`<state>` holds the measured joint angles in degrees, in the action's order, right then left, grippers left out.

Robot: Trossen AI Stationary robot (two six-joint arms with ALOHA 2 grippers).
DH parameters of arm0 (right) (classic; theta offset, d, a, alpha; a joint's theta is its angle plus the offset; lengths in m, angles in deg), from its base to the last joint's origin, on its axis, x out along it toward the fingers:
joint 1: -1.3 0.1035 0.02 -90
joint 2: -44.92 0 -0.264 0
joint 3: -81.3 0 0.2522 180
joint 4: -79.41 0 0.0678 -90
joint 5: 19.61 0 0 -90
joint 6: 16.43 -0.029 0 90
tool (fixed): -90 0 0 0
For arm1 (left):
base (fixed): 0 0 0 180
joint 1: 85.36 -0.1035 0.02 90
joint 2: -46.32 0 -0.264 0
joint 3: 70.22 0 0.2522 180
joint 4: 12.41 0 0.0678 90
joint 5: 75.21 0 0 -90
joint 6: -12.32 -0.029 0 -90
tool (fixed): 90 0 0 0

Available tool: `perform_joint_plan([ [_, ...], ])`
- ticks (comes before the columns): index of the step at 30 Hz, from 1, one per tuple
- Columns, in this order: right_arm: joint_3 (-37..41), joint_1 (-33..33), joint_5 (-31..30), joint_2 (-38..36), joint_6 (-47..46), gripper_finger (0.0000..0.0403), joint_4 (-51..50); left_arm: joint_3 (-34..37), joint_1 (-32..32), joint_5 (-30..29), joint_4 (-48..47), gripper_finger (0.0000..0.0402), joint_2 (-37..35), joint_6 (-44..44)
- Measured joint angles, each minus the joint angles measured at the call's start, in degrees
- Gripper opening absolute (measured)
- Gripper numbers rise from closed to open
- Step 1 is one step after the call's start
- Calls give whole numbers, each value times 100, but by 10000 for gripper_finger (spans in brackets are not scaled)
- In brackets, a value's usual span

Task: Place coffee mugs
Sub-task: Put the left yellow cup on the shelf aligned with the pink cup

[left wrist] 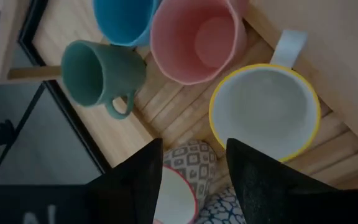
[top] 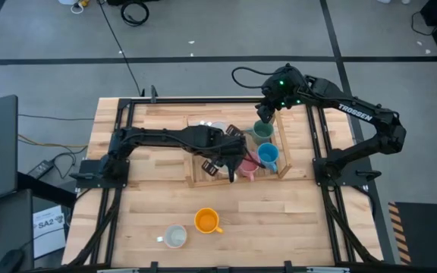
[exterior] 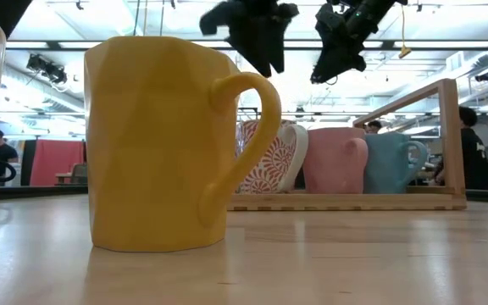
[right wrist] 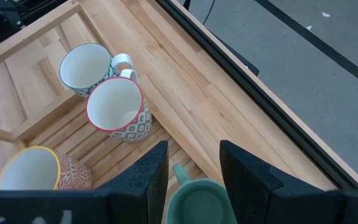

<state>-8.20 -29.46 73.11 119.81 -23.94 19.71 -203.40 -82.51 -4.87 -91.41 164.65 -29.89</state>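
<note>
Over the slatted wooden tray [top: 283,168], both arms reached in. Inside the tray sat the pink mug [left wrist: 199,38], the blue mug [top: 268,156], the dark green mug [left wrist: 92,73] and a yellow-rimmed mug [left wrist: 266,111]. Just above them hung the left gripper [left wrist: 192,163], fingers apart and empty. Right above the green mug hung the right gripper [right wrist: 193,163], fingers apart too. Well apart, near the table's front, stood the orange mug [top: 206,221] and a whitish-grey mug [top: 174,237].
</note>
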Motion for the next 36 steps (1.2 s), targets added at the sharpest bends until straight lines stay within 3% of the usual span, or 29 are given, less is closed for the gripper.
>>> perform_joint_plan([
  [4,0,0,0,0,0,150,19,0,84,154,-99,185,-189,468],
  [12,0,0,0,0,0,150,42,0,424,1090,-314,185,-305,1584],
  [21,0,0,0,0,0,150,41,0,810,1173,-463,185,-305,3349],
  [26,0,0,0,0,0,150,40,0,1020,1820,-514,185,-302,3958],
  [30,0,0,0,0,0,150,40,0,1204,1851,-514,185,-298,4471],
  [36,0,0,0,0,0,150,39,0,1440,1836,-527,185,-296,4563],
])
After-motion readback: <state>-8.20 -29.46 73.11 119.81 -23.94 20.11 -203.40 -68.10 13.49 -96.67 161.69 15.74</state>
